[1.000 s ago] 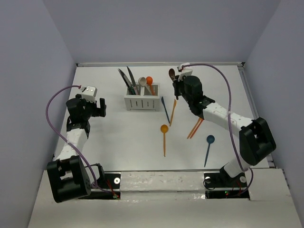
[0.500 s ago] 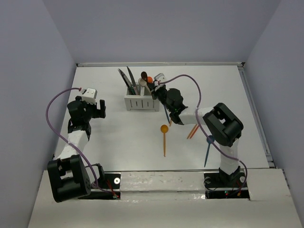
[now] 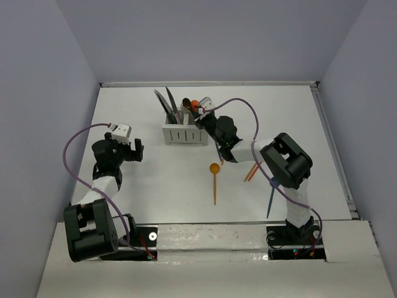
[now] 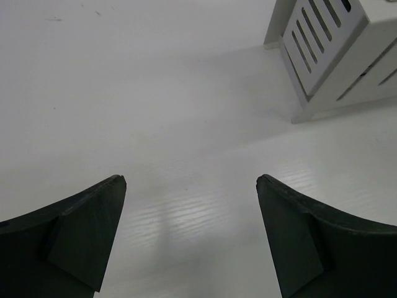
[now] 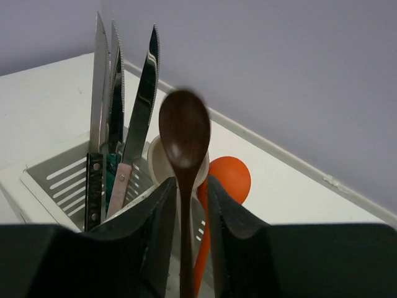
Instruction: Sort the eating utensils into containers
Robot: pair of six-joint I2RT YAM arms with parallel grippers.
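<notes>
The right gripper [image 5: 186, 189] is clenched on the handle of a brown spoon [image 5: 184, 130], held upright with its bowl on top. It hangs over the white cutlery caddy [image 3: 185, 133], which stands toward the far edge of the counter [image 3: 155, 186], a little left of the middle. Three knives [image 5: 118, 112] fill the caddy's left compartment. A white spoon [image 5: 160, 162] and an orange spoon [image 5: 228, 177] stand in the right one, just behind the brown bowl. The fingers hide the handle's lower end, so I cannot tell whether it is already past the rim.

To place it well, the handle should go straight down into the spoon compartment, clear of the divider and the two bowls. The grip should loosen only once the handle is well inside, and the lift away should be vertical, since the caddy probably tips easily.

The left gripper [image 4: 191, 181] is spread and empty over bare counter near the left edge. A loose orange spoon [image 3: 214, 180] lies mid-counter, with a dark blue spoon [image 3: 270, 198] toward the near right corner.
</notes>
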